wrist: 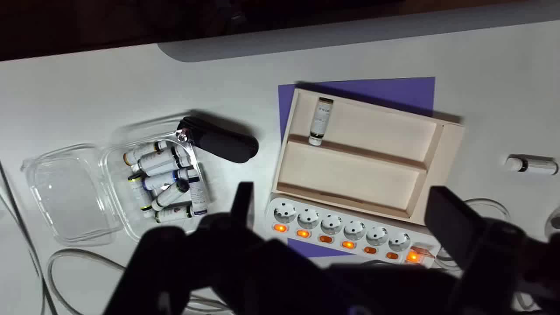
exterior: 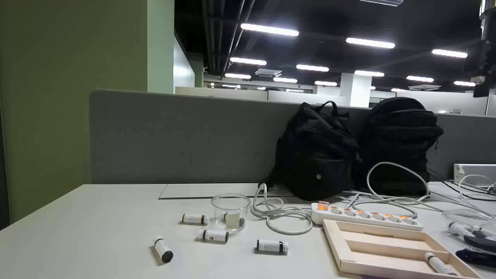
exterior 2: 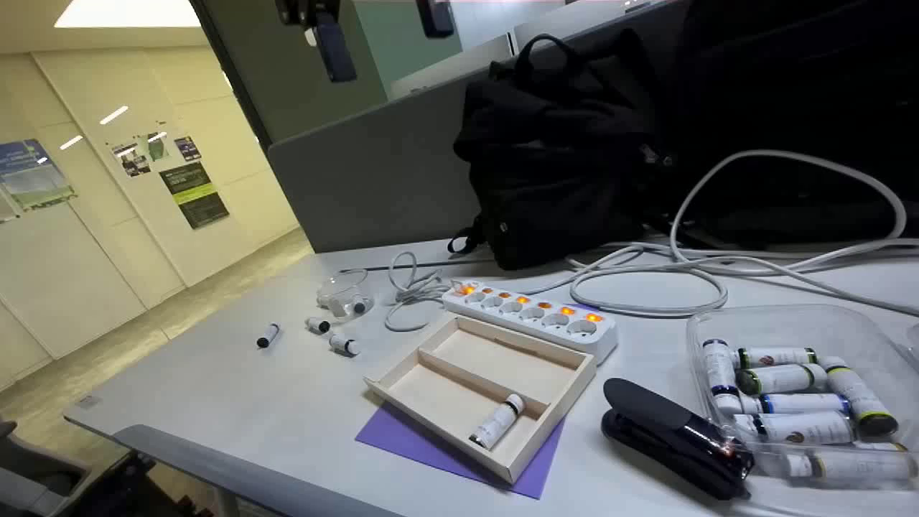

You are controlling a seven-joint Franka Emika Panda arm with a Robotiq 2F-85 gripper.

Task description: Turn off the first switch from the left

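Well, smooth power strip (wrist: pixel 337 242), rounded switches (wrist: pixel 348 245).

In an exterior view, the camera stands low over the near side of the white desk (exterior: pixel 100 232), nearly level, facing the far gray partition (exterior: pixel 186 135). In an exterior view, the camera is rolled and looks obliquely down, with the black stapler (exterior 2: pixel 671 438) close at near right. Both exterior views share the left black backpack (exterior: pixel 317 155). Wrist view: directed steeply downward past the gripper (wrist: pixel 341 197), the desk's near edge (wrist: pixel 350 37) uppermost; the dark foreground leaves its exact angle uncertain. All three views share the power strip (exterior 2: pixel 528 314) and two-compartment wooden tray (exterior 2: pixel 535 359).
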